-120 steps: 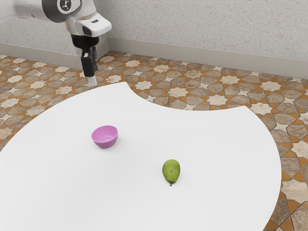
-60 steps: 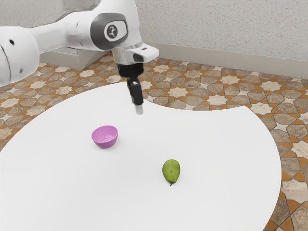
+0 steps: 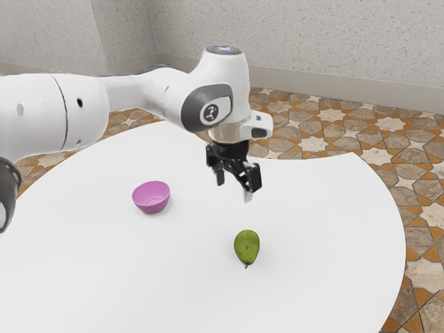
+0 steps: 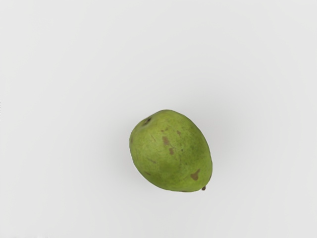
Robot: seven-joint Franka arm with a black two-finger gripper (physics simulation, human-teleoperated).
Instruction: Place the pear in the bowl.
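Hovering above desk (image 3: 319, 208) with fingers (image 3: 254, 177) spread apart, pinching nothing. Targeting pear (image 3: 247, 246), lying on its side on desk, below fingers and well apart from bowl (image 3: 151, 198). Bowl upright, toward the exterior view's left. Likely step: lining up and lowering for the grasp; early in task. To do well: center over the thick middle of pear, turn to close across its narrower width, not from stem (image 4: 203, 188) to blunt end. Go straight down, keep both fingertips clear of the rounded top, get low enough to pinch at or below the widest part. Stop short of pressing into desk. Close gently and evenly; likely to roll or squirt out if pinched off-center or too high. Check grip before lifting.
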